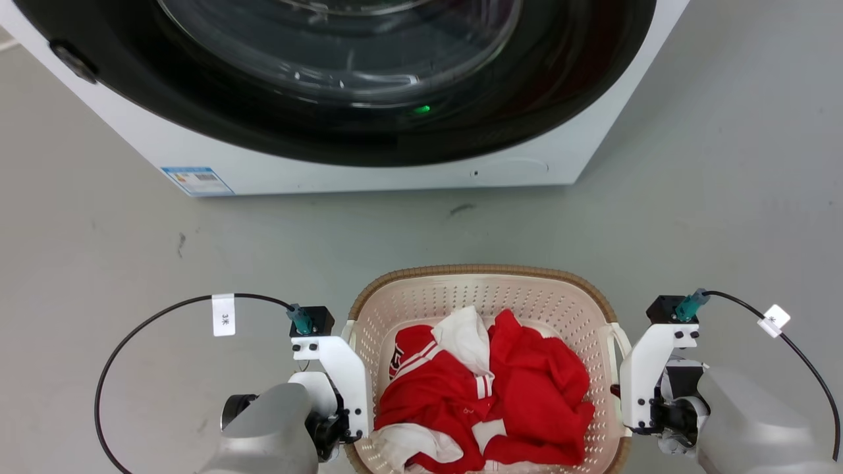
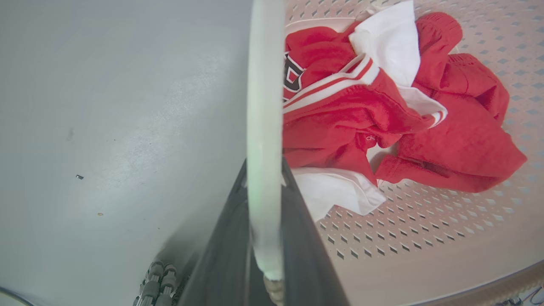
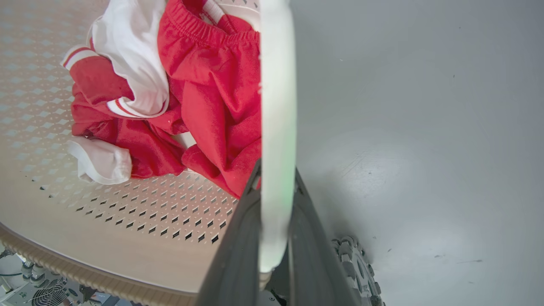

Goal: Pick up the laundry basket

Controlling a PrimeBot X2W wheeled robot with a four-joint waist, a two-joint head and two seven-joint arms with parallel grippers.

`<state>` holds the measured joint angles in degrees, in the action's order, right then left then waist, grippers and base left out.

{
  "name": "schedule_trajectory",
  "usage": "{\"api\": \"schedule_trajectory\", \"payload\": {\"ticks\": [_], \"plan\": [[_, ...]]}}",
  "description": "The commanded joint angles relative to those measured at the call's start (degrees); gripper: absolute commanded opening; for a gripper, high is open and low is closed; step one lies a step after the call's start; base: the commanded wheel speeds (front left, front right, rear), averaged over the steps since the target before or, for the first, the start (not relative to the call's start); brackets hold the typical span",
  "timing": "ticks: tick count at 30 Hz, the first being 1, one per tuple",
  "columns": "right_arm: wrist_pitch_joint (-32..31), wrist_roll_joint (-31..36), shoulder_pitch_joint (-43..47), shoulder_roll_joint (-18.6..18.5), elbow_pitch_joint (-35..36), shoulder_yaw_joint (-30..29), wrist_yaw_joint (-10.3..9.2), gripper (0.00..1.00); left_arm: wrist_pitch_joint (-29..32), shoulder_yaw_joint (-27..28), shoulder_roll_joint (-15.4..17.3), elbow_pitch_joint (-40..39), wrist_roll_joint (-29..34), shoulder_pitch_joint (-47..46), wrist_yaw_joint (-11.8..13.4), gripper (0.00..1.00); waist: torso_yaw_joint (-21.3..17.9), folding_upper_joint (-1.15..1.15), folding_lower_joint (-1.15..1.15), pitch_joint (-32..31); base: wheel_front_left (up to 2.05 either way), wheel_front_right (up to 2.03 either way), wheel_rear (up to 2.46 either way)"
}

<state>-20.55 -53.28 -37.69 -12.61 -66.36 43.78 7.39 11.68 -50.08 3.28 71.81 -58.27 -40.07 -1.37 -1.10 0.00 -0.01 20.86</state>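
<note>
- White handles flank the laundry basket, hence a claw apiece.
- Left claw clamps one, right claw the other, for a level lift.

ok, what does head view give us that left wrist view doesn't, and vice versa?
Head view adds: big white washing machine with dark round door, its green light, and the pale left forearm and right forearm flanking the cream-white perforated plastic laundry basket. Left wrist view adds: the left gripper, dark fingers shut on the basket's white loop handle. Both: basket, red and white clothes inside, grey floor.
</note>
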Motion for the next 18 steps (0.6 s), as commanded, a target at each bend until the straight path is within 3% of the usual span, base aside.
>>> {"api": "schedule_trajectory", "payload": {"ticks": [1,18], "plan": [[-1.3,-0.8,-0.5,0.1,0.8,0.5,0.18,0.0,1.1,-0.1,-0.2,0.0,-0.4,-1.4,-0.7,0.0,0.7,0.0,0.01,-2.7,0.0,0.0,0.0],[-17.2,-8.0,-4.1,1.7,0.4,2.5,0.2,0.0,16.8,-0.4,3.6,1.6,-2.0,-6.7,-2.5,0.0,0.7,0.0,0.01,-12.3,0.0,0.0,0.0]]}}
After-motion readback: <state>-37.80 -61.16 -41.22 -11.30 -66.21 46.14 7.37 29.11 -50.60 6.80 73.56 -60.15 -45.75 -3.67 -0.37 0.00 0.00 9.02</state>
